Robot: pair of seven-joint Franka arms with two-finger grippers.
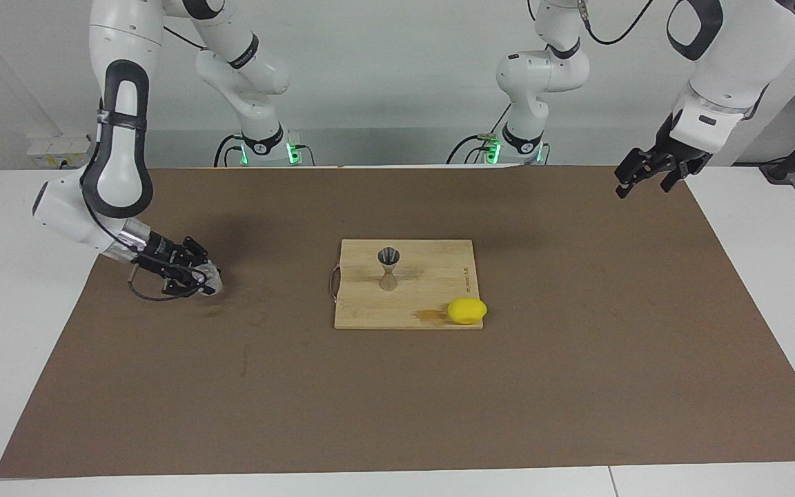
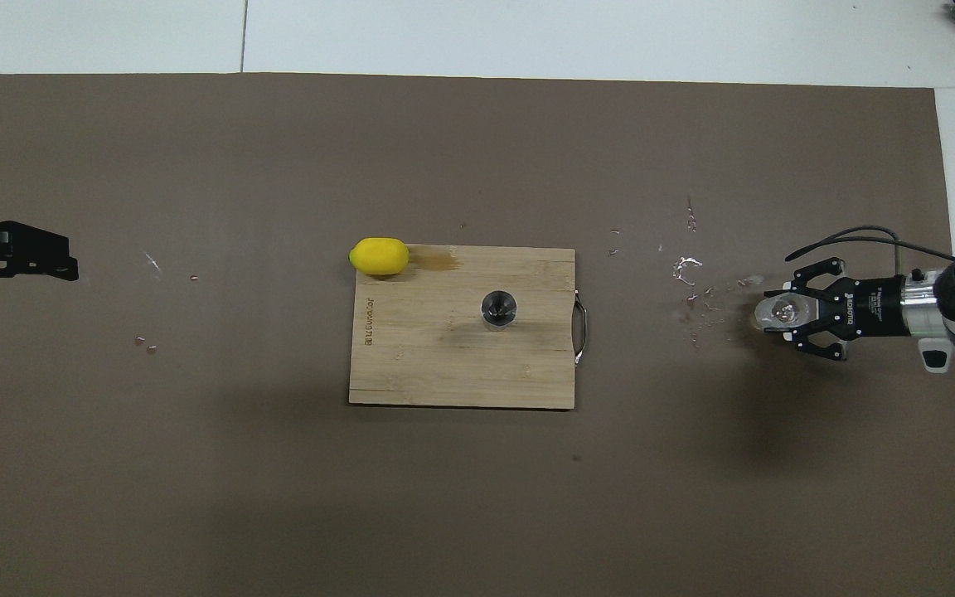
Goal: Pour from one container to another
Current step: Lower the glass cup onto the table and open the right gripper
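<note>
Clear cup sits pinched in the right gripper (ready for release), well apart from the jigger; left gripper waits, fingers spread.

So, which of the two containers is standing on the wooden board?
The metal jigger, upright on the cutting board. The clear cup is off it, between the right gripper fingers.

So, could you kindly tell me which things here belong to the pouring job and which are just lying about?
For the job:
- cup, at the right arm's end, right pincer around it
- jigger, upright on the board

Lying about:
- board
- lemon, at the board's corner
- left pincer, waiting over the mat's edge
</note>
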